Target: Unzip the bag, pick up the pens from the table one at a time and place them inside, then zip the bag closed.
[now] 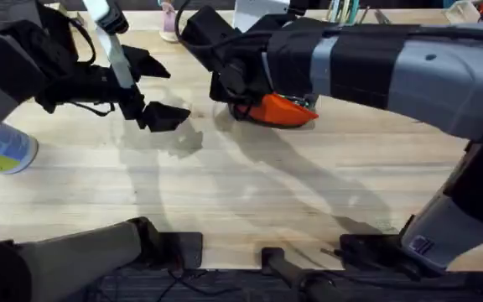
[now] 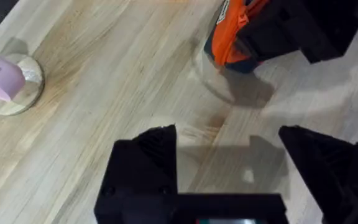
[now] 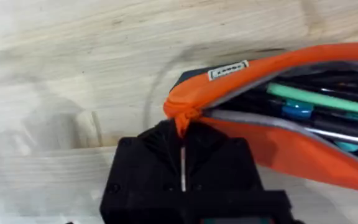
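- Overhead: orange bag (image 1: 282, 110) on bench (image 1: 250, 184), mid-far, under right arm; left claw (image 1: 153, 88) spread, empty.
- Left wrist: bag (image 2: 229, 37) near, apart from the spread claw.
- Right wrist: right claw (image 3: 183, 163) clamped on bag's (image 3: 291, 140) end tab; mouth agape, pens inside. Soft, light fabric likely; grip tab or pull.

Orange bag (image 3: 303, 155) lying on the table (image 1: 250, 184), zipper open – pens (image 3: 319, 102) inside, one end pinched.

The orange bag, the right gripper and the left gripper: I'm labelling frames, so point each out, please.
orange bag (image 3: 303, 152): right wrist view, on its orange side panel below the open zipper.
right gripper (image 3: 183, 163): right wrist view, at the seam between its shut fingertips.
left gripper (image 2: 227, 152): left wrist view, midway between its spread fingertips.
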`<action>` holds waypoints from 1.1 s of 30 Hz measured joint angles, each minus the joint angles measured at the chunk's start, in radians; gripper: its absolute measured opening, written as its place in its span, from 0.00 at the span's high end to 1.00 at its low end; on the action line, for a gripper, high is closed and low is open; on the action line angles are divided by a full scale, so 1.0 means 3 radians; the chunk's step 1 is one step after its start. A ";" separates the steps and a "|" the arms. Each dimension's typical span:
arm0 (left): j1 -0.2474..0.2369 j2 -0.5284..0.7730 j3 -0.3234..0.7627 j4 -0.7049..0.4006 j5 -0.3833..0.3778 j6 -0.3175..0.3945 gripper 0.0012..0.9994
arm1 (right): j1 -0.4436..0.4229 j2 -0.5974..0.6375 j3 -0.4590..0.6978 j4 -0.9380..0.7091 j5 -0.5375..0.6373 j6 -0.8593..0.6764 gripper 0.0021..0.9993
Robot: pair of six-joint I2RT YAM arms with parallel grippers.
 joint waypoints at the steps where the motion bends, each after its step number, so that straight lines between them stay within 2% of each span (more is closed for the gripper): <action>1: 0.0000 0.0000 0.0000 0.0001 0.0000 0.0000 0.01 | 0.0002 0.0001 0.0000 -0.0013 -0.0002 0.0000 0.97; 16: 0.0001 0.0000 0.0000 0.0000 0.0000 0.0000 0.01 | -0.0006 -0.0020 -0.0001 -0.0097 0.0001 -0.0078 0.97; 33: 0.0000 0.0000 0.0000 0.0000 0.0000 0.0001 0.01 | -0.0046 -0.0463 -0.0004 -0.0125 -0.0049 -0.0196 0.97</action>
